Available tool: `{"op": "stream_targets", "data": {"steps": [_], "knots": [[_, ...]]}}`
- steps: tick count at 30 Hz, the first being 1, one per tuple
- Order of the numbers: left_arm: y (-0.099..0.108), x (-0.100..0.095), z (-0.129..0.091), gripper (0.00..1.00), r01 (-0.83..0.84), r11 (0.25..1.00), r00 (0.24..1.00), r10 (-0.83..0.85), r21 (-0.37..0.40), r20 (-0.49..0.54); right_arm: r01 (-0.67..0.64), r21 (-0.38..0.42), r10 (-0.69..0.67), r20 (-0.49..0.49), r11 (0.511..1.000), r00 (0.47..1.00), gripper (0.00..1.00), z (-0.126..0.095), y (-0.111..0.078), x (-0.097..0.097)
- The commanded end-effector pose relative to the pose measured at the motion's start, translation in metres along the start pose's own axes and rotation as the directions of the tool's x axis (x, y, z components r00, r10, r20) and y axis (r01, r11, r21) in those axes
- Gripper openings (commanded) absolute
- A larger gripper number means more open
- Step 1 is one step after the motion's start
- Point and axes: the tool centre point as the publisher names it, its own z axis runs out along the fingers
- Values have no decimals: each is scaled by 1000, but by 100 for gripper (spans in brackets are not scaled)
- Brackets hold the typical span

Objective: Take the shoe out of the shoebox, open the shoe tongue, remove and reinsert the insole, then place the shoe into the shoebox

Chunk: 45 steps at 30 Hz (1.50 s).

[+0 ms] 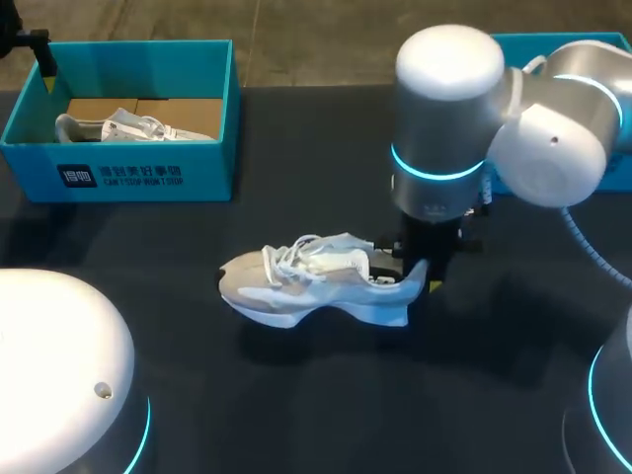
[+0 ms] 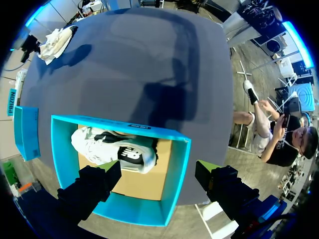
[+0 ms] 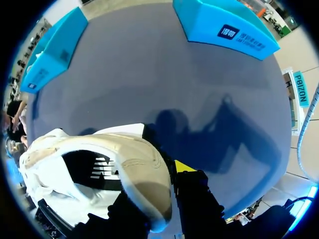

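Right arm reaches down over the table (image 1: pixel 138 247), its gripper (image 1: pixel 419 271) clenched on the white shoe (image 1: pixel 296 288) at the heel. Left gripper (image 2: pixel 158 175) hangs spread wide above the shoebox (image 2: pixel 179 172).

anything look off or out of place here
Nothing spilled or damaged. The boxed shoe lies on its side along the front wall of the shoebox. The table shoe looks fine, held at the heel by the right gripper.
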Motion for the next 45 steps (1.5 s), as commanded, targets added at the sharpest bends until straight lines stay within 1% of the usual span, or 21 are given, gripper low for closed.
{"op": "stream_targets", "data": {"steps": [1,5,16,20,28,34,45], "knots": [[-2,0,0,100,1,1000,1000,-1,-3,-2,-1,14,1,10,1000,1000,0,8,0,8],[-2,0,0,100,1,1000,1000,-1,-3,-2,1,29,-1,26,1000,1000,0,13,-2,8],[-2,0,0,100,1,1000,1000,-1,-3,-2,-4,58,3,19,998,1000,0,28,-11,4],[-2,0,0,100,1,1000,1000,-1,-3,-2,-7,58,6,18,998,1000,0,29,-13,2],[-2,0,0,100,1,1000,1000,-1,-3,-2,-5,65,4,8,998,1000,0,41,-17,1],[-2,0,0,100,1,1000,1000,-1,-3,-2,2,68,-2,4,998,1000,0,50,-21,2],[-2,0,0,100,1,1000,1000,-1,-3,-2,-11,84,8,38,996,999,0,60,-26,9]]}}
